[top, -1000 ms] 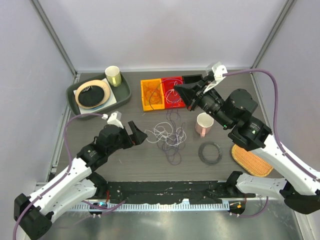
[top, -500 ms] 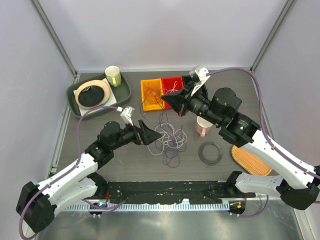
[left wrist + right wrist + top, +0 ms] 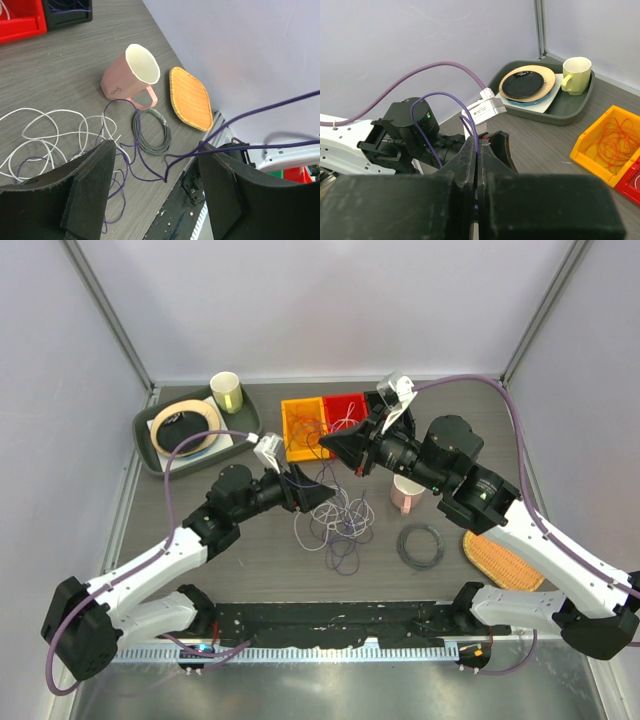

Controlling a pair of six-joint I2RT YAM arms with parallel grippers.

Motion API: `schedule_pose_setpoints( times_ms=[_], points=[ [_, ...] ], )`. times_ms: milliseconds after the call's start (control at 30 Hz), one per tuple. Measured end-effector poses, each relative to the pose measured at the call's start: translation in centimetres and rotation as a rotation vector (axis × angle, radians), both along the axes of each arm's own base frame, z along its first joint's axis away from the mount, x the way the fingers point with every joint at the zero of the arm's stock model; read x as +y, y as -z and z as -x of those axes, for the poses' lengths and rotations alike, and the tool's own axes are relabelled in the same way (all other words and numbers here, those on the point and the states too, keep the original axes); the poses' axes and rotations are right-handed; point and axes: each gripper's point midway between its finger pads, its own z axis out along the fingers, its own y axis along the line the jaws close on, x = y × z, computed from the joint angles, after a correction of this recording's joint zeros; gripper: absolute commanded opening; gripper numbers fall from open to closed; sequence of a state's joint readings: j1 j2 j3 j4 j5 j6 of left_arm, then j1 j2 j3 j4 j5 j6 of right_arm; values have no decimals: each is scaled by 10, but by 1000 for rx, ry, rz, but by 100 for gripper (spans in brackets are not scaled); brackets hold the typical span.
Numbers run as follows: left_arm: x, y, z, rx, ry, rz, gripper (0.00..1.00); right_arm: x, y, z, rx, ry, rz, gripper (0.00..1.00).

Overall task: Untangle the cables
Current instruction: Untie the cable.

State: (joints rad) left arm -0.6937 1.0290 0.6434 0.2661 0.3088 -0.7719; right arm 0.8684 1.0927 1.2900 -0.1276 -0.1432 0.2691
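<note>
Top external view showed the cables [image 3: 338, 525], a loose knot of white and purple loops, lying in the middle of the surface [image 3: 220, 570], with its longer spread running roughly from 12 to 6 o'clock. One purple strand [image 3: 442, 94] rose out of the knot toward 12 o'clock, up to the right tool [image 3: 338, 445]. In the right wrist view that tool's fingers were pressed tight together on the strand, which arched out above them in a narrow loop pointing to 11 o'clock.

The left tool [image 3: 312, 495] sat at the knot's 10 o'clock edge, aimed toward 3 o'clock. Its fingers [image 3: 90, 185] stood wide apart. The left wrist view showed the purple strand bent between them, with two near-straight runs stretching off toward 2 o'clock. I could not tell whether it touched either finger.

A pink mug [image 3: 408, 490] stood at 3 o'clock of the knot. A dark coiled ring [image 3: 421, 546] lay at 4 o'clock and an orange woven mat [image 3: 502, 560] lay beyond it. An orange bin [image 3: 303, 427] and a red bin [image 3: 348, 412], each with wire inside, sat at 12 o'clock.
</note>
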Motion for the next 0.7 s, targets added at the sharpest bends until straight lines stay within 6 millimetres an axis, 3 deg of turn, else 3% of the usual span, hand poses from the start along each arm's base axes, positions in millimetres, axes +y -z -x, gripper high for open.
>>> schedule_pose_setpoints(
  times_ms=[233, 367, 533, 700],
  points=[
    [3, 5, 3, -34, 0, -46, 77, 0, -1, 1, 9, 1, -7, 1],
    [24, 7, 17, -90, -28, -64, 81, -5, -5, 2, 5, 10, -16, 1],
    [49, 0, 28, -169, -91, -58, 81, -10, -14, 8, -6, 3, -42, 1],
    [47, 6, 24, -166, -87, -85, 77, -9, -16, 11, -1, -12, -51, 1]
  ],
)
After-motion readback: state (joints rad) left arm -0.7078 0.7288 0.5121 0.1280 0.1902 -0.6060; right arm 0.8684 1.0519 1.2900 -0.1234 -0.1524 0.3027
